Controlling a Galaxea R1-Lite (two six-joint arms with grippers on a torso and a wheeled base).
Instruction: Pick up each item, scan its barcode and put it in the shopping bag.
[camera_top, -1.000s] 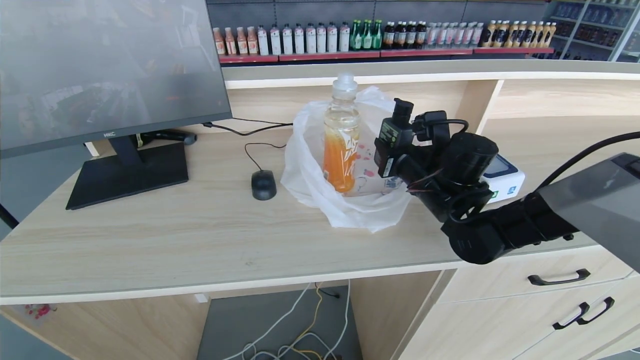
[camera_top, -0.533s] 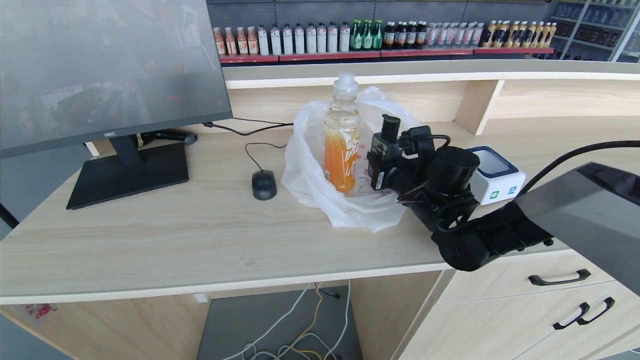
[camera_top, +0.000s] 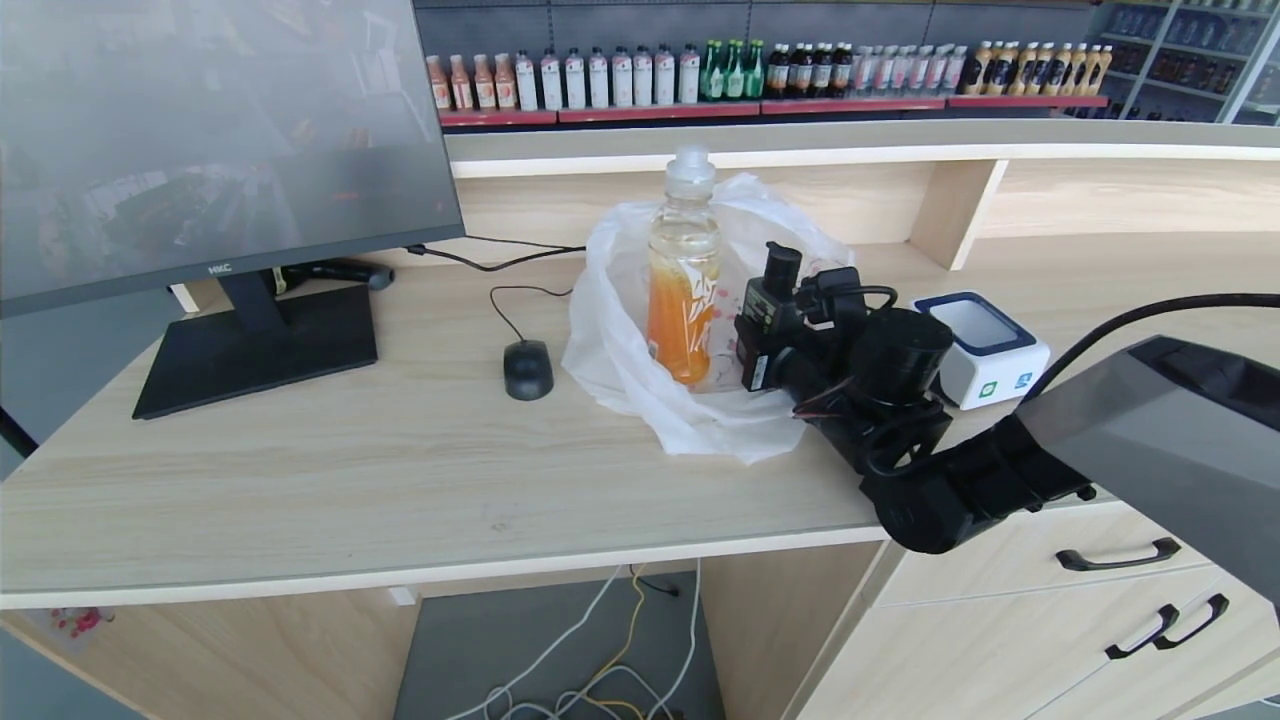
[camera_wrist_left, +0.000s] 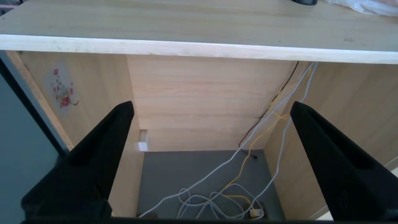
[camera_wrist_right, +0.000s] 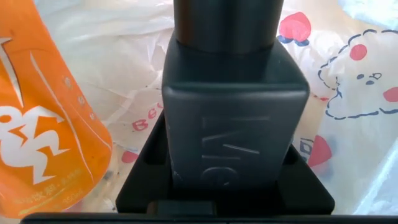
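At the mouth of the white shopping bag (camera_top: 612, 350), the right gripper (camera_top: 790, 350) is clamped on a dark square bottle (camera_top: 765, 320), just beside the upright orange drink bottle (camera_top: 682, 300). Nudging or dropping it askew could topple that one. The left gripper (camera_wrist_left: 211, 168) hangs spread apart in front of the counter (camera_top: 400, 470).

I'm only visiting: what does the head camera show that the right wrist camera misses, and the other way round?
Only the head view: the monitor, the mouse, the white scanner box, the counter and the cap of the orange drink bottle.
Only the right wrist view: a cartoon animal printed on the bag.
Both: the orange drink bottle, the white shopping bag and the dark bottle held in the right pincer.
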